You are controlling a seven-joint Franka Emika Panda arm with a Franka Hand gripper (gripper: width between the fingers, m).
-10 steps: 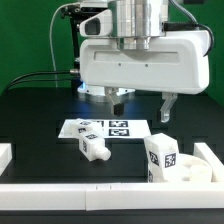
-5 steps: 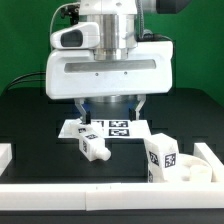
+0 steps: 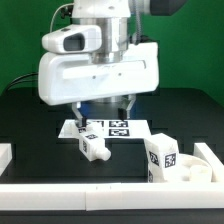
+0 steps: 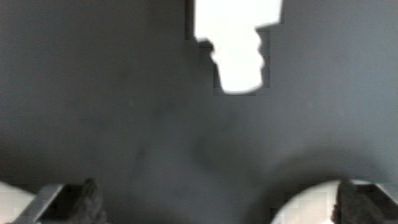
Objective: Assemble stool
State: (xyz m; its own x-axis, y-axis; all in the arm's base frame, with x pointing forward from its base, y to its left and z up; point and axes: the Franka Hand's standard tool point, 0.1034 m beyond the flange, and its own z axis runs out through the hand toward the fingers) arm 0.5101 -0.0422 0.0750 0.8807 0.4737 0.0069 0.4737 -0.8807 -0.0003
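A short white stool leg [image 3: 93, 147] with a tag lies on the black table in front of the marker board [image 3: 112, 128]. It also shows in the wrist view [image 4: 240, 45], narrow end towards the fingers and well apart from them. The thick round seat [image 3: 164, 160] lies flat at the exterior view's right, a second leg with tags leaning on it. My gripper [image 3: 103, 111] hangs above the bare table, just in front of the leg, open and empty. In the wrist view the gripper [image 4: 222, 203] shows two dark fingertips [image 4: 75, 203] wide apart over bare black table.
White border rails run along the front [image 3: 100, 190], the exterior view's right [image 3: 211, 156] and left [image 3: 5, 153]. Cables [image 3: 25, 78] trail behind the arm before a green backdrop. The gripper's wide white body hides the back of the table.
The gripper has moved to the exterior view's left, from the seat's side to above the bare table in front of the leg. Its jaws stay open. The parts have not moved.
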